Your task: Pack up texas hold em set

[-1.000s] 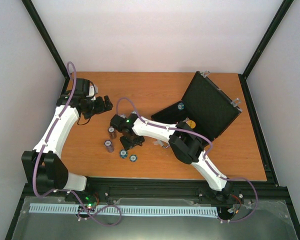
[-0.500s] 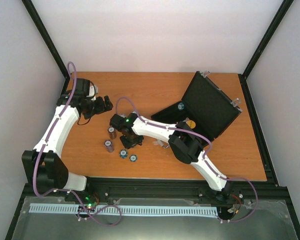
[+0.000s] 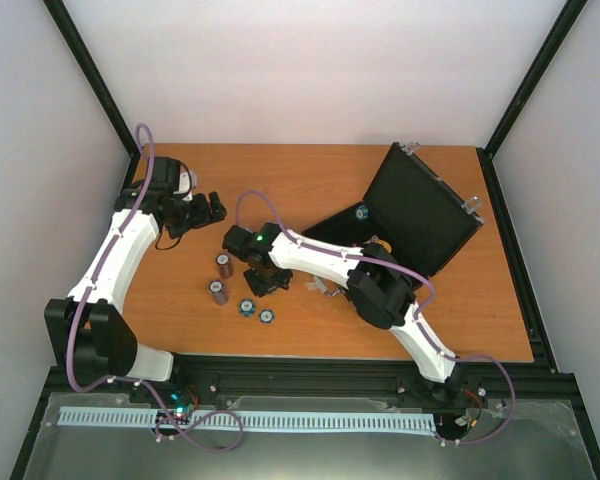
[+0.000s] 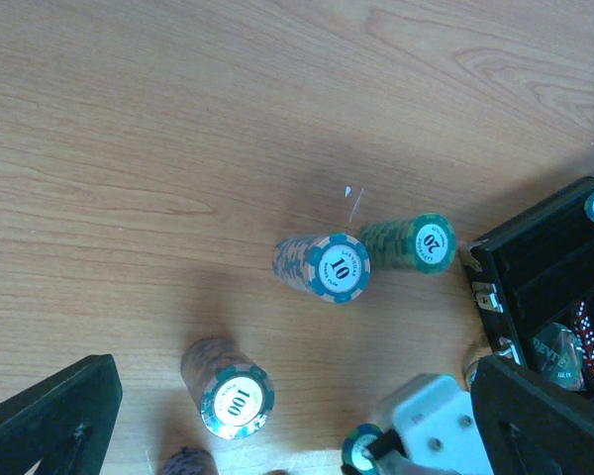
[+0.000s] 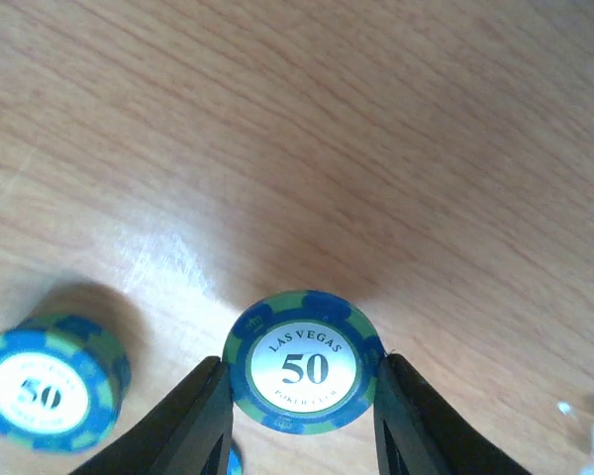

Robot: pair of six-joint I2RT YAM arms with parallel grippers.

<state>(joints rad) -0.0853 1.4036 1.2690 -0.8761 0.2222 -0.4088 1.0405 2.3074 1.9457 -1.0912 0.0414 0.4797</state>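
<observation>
Looking from your near edge, a short stack of blue chips [image 3: 247,307] and another blue chip lie on the table [image 3: 180,320]. Just beyond them your right gripper [image 3: 263,282] pinches a blue chip marked 50 [image 5: 302,361], a finger [image 5: 203,416] pressed against each side. Two brown chip stacks [image 3: 218,291] stand just left of it. Farther back your left gripper [image 3: 210,209] hangs with jaws spread wide, holding nothing. At the far right the black case [image 3: 420,215] lies open

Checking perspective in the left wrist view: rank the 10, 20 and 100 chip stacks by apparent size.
100 stack, perhaps only nearer; then 10 stack and 20 stack, too alike to rank.
</observation>
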